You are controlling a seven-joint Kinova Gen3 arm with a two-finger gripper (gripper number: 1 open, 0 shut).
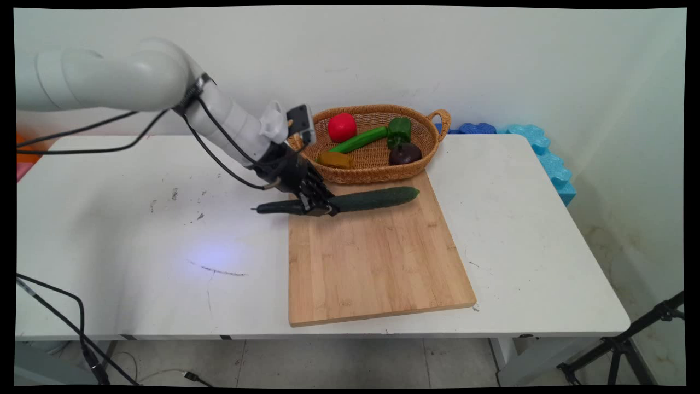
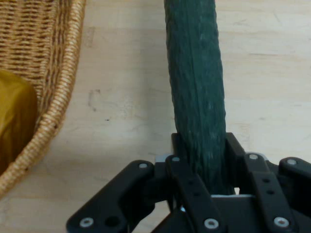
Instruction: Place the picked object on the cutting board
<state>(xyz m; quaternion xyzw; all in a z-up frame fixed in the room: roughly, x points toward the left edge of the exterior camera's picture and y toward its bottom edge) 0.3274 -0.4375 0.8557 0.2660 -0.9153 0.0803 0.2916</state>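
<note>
Gripping cucumber (image 1: pixel 377 198) | fingers (image 2: pixel 181 167) closed snugly on it | over cutting board (image 1: pixel 377 262), beside basket (image 1: pixel 377 158)

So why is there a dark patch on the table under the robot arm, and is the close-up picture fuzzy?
Main view: that patch is the arm's soft shadow on the white table, left of the gripper. Hand view: sharp enough to show the cucumber's bumpy skin and the basket's weave; no glare.

I see my jaws closed around the cucumber (image 2: pixel 197 92), which is held above the board (image 2: pixel 121 97). At left sit the basket (image 2: pixel 53 82) rim and something yellow (image 2: pixel 14 121).
</note>
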